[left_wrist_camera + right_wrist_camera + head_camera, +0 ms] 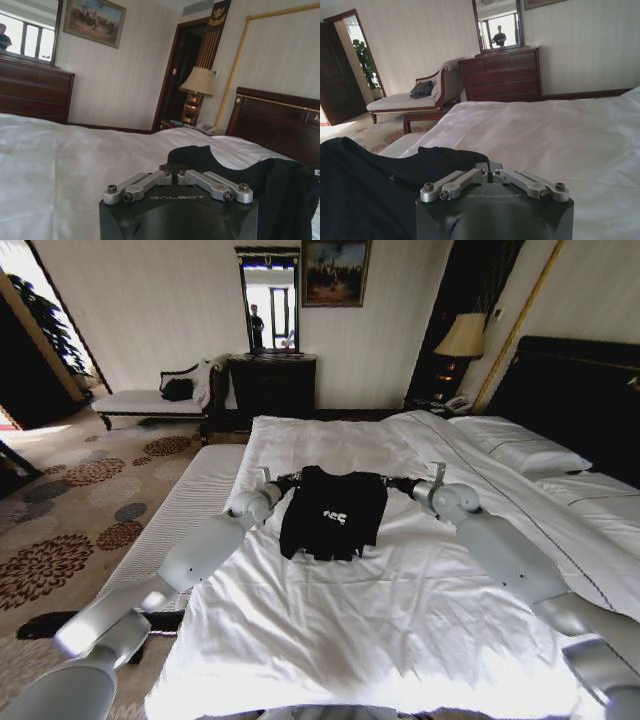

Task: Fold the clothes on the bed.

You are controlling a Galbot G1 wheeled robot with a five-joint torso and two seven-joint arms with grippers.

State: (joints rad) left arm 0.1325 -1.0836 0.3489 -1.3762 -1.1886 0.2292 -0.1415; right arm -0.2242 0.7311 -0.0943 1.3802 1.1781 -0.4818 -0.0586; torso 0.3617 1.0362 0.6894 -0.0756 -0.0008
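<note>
Held up over mid-bed (330, 640), black T-shirt (335, 515) not folded. Left gripper (290, 481) clamped on shirt's far left corner, right gripper (397, 483) clamped on far right corner, toward bed's far edge.

My arms are smooth silver-grey shells, rounded at each joint, narrowing to dark wrists. My left gripper (173, 176) has a matte black housing with "GALBOT" lettered in pale grey across its face, and so does my right gripper (489, 170). Over each housing sit brushed-metal linkage bars (one pair per side), pinned with dark round-headed screws at their outer ends.
</note>
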